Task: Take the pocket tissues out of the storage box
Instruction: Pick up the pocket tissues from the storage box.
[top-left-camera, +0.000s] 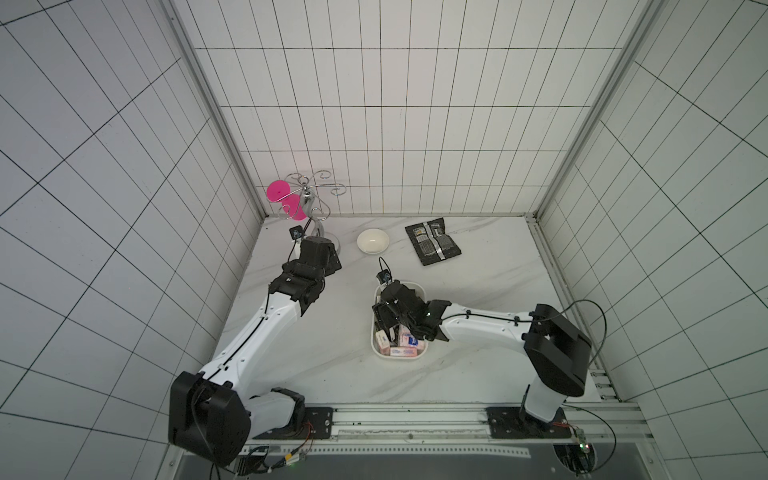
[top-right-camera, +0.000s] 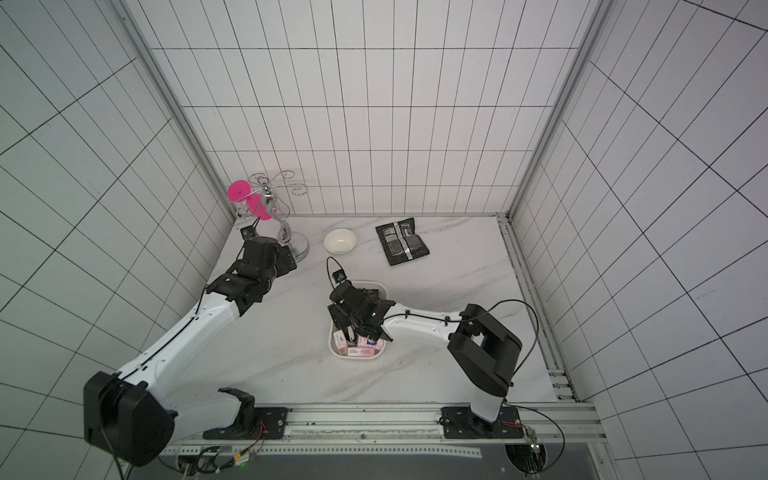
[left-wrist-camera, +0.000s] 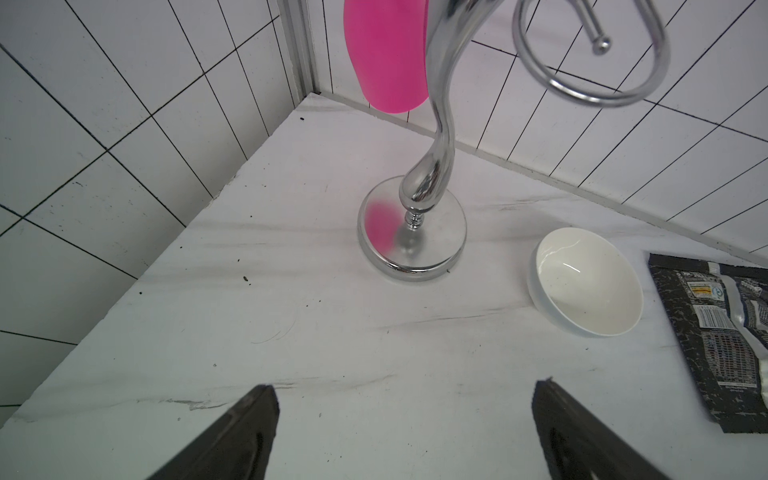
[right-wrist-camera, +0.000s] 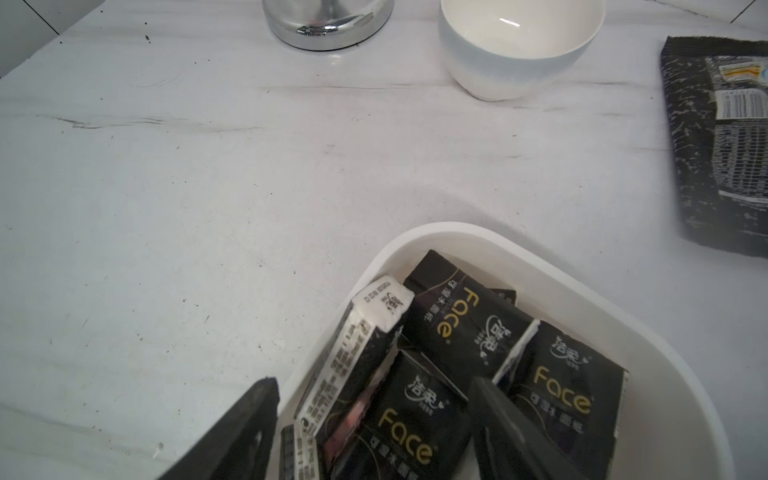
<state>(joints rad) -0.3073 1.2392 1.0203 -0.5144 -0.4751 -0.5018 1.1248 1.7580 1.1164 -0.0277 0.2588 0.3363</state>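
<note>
Pocket tissues in storage box, lettered "Face".

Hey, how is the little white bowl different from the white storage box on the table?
The bowl is round; the storage box is oblong with rounded corners. The bowl is empty; the storage box holds pocket tissues. The bowl is smaller than the storage box. Both are plain white.
</note>
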